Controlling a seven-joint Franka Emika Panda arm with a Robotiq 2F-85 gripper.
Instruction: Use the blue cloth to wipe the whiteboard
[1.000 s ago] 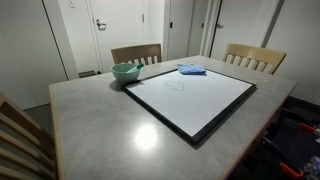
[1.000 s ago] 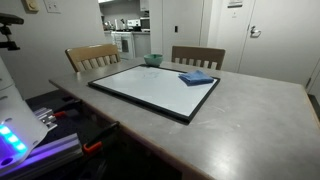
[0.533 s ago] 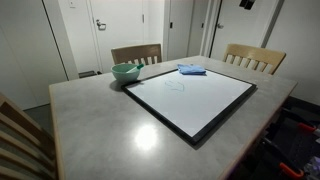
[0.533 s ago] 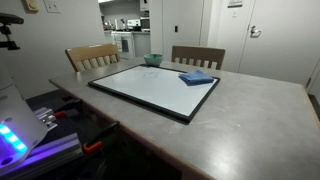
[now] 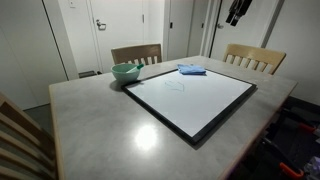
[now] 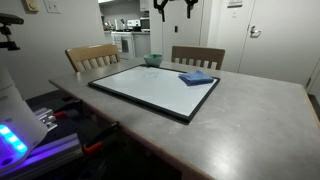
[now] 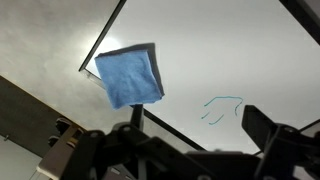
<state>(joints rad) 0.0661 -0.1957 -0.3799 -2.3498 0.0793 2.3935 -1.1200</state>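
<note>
Nothing of the task is judged done. The blue cloth [image 5: 192, 69] is seen lying flat and untouched on the far corner of the whiteboard [image 5: 190, 97], partly over its dark frame. A faint blue scribble [image 7: 222, 108] is left on the white surface, near the cloth and toward the whiteboard's middle. The cloth is yet to be picked up and all the wiping is left. The gripper [image 6: 177, 6] is held high above the whiteboard's far edge, well apart from the cloth, and its fingers [image 7: 262, 124] are seen spread apart with nothing between them

In an exterior view, a green bowl [image 5: 125, 72] is set on the table [image 5: 90, 120] just beside the whiteboard's left corner. One wooden chair [image 5: 136, 53] is tucked in behind that corner and another chair [image 5: 253, 58] beyond the whiteboard's right corner. Nothing is seen in the way between gripper and cloth; the bowl is judged the one thing that could be knocked by wide strokes
</note>
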